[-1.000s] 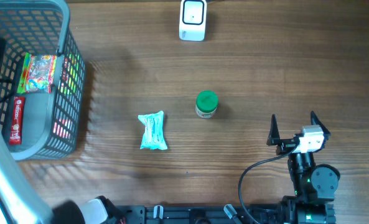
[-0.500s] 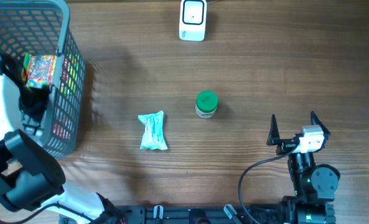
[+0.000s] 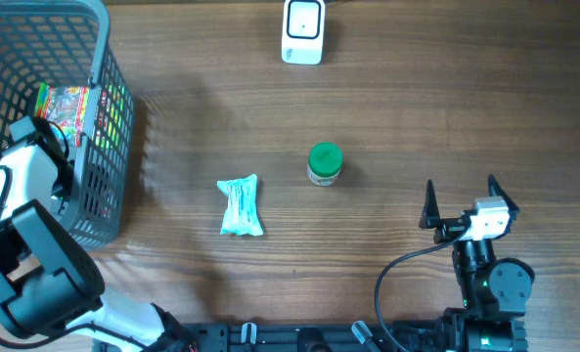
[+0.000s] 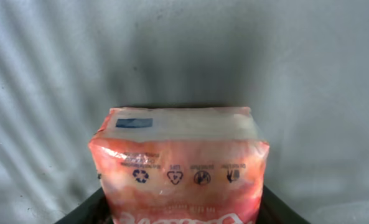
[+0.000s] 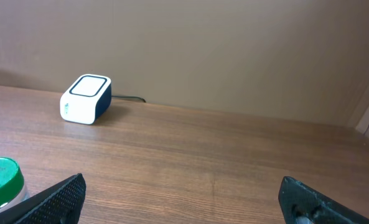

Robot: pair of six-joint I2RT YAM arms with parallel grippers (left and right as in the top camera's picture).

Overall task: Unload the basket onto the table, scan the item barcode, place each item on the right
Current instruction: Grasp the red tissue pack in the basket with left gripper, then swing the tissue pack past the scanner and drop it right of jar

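Left wrist: left pincer clamps red packet inside basket; right pincer wide above table.

An orange-red glossy packet, recycling symbols across its face, sits inside the grey basket.

Red packet; grey basket; green-lidded jar.
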